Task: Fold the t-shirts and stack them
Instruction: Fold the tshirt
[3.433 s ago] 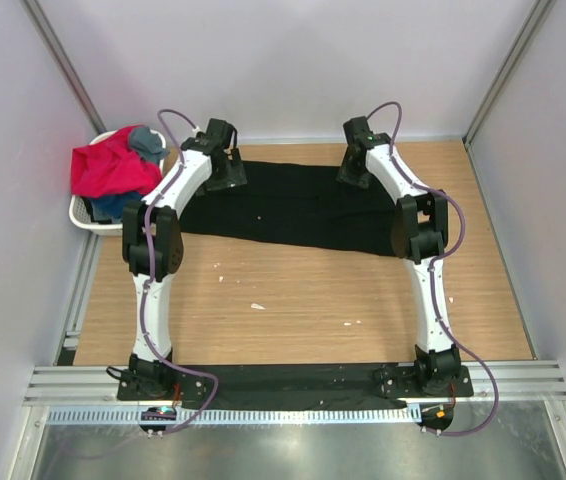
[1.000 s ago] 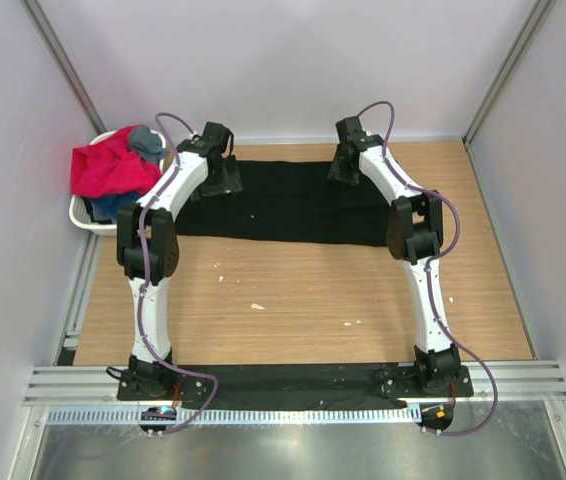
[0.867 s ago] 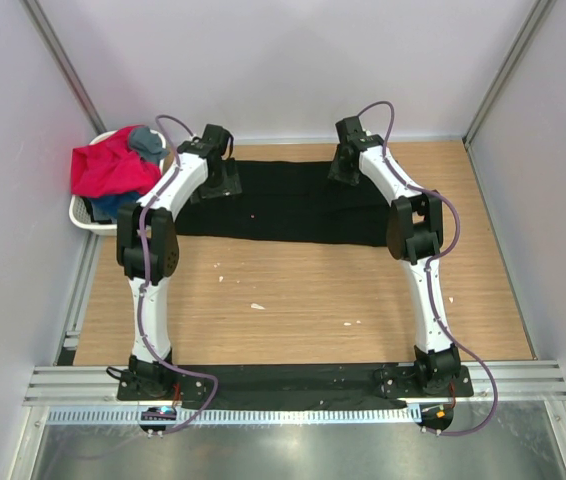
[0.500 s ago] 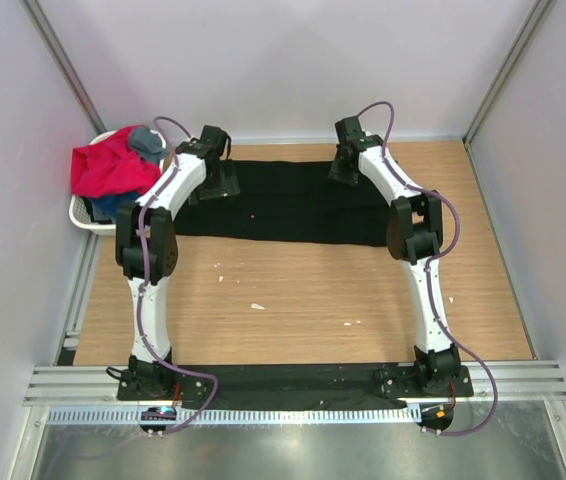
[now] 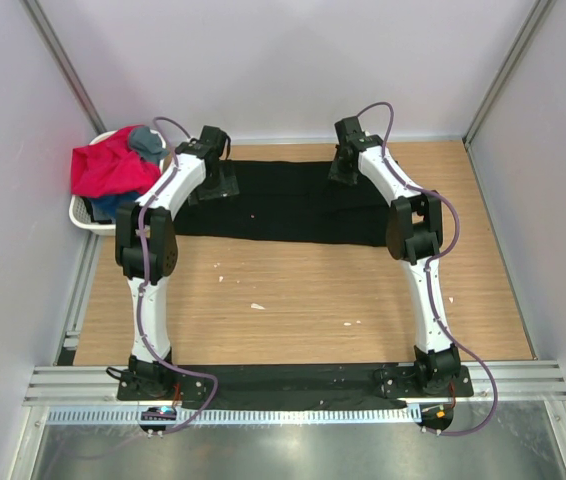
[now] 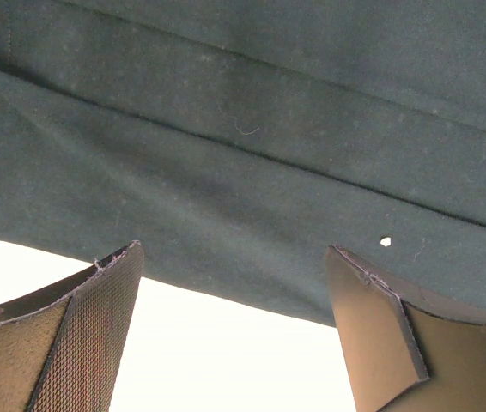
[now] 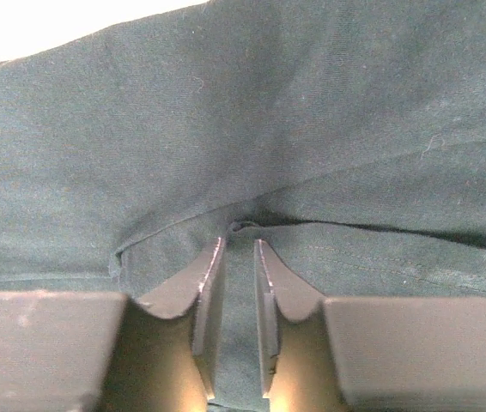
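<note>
The black t-shirt [image 5: 293, 210] lies as a long flat folded strip across the far part of the table. My left gripper [image 5: 216, 182] is over its left end. In the left wrist view that gripper [image 6: 234, 251] is open wide and empty, its tips at the cloth's [image 6: 243, 154] edge. My right gripper [image 5: 343, 165] is over the strip's right half. In the right wrist view it [image 7: 239, 243] is nearly shut at a fold of the black cloth [image 7: 226, 112]. The red-pink shirt [image 5: 111, 168], a grey one [image 5: 148, 140] and a blue one [image 5: 113, 205] are heaped in the basket.
The white laundry basket [image 5: 81, 215] stands off the table's far left corner, close to my left arm. Bare wood [image 5: 313, 290] with small white specks [image 5: 257, 306] lies between the shirt and the arm bases. Walls close in on three sides.
Both grippers have shifted slightly leftward, the left one also a little toward the near edge. The black strip sits slightly farther back and looks flatter.
</note>
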Robot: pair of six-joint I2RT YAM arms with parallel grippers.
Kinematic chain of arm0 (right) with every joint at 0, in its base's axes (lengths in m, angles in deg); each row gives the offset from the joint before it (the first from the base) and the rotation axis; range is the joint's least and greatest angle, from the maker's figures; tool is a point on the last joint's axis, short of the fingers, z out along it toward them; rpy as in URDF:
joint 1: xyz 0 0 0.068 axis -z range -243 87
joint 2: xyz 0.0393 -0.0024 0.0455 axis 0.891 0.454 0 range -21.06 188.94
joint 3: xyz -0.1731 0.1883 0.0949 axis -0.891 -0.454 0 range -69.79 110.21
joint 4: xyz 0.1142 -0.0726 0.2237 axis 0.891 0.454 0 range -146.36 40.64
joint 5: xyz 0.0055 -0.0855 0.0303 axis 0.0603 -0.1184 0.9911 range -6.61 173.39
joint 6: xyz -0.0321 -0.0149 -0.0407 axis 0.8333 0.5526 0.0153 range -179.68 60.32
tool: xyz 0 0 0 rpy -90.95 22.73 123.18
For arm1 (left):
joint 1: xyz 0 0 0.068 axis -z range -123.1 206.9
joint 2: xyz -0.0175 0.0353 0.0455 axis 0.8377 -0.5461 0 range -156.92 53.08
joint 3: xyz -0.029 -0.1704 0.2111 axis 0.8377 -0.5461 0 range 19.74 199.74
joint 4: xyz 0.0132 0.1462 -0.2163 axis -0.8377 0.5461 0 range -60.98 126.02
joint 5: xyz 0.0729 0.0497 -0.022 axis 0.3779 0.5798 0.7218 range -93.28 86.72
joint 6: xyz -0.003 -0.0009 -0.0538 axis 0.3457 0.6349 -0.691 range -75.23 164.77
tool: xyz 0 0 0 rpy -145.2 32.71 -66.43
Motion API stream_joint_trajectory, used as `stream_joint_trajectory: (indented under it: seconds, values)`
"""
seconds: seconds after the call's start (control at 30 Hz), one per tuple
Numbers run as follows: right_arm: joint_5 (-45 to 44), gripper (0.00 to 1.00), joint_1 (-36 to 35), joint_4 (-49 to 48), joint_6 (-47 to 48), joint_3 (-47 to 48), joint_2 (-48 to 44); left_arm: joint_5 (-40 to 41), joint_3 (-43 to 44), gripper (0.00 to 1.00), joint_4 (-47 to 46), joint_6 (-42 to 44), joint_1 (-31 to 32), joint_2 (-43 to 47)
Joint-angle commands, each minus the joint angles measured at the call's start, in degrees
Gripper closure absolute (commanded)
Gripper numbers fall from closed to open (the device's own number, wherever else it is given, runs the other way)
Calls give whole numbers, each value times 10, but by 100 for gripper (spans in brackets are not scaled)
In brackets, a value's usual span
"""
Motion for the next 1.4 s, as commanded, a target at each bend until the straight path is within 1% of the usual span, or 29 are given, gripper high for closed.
stream_joint_trajectory:
  seconds: [0.0,0.03,0.1,0.13,0.23,0.3,0.6,0.9,1.03,1.17,1.23,1.37]
  values:
    - [2,75,-4,-9,5,6,1,-7,-2,13,-9,-8,-5,30]
    - [2,78,-4,-10,5,7,1,-7,-2,13,-8,-10,-5,30]
    - [2,78,-4,-10,7,9,1,-7,1,13,-8,-11,-5,29]
    - [3,81,-4,-10,7,11,0,-6,1,13,-8,-11,-5,28]
    - [2,86,-4,-10,10,16,1,-7,4,14,-10,-12,-5,27]
    - [2,99,-4,-9,13,19,1,-7,6,14,-9,-12,-6,26]
    - [8,99,-4,-19,33,27,-40,-8,5,14,-11,-19,-6,25]
    - [32,99,-19,-45,42,41,-50,-10,3,14,-16,-19,-6,24]
    - [10,99,-19,-33,38,37,-49,-11,3,14,-15,-17,-6,24]
    - [-38,65,-19,9,25,38,-46,-11,1,14,-15,-16,-9,24]
    - [-51,64,-19,27,17,36,-44,-12,0,14,-15,-16,-8,23]
    - [-63,64,-20,32,14,27,-43,-16,0,14,-15,-13,-11,22]
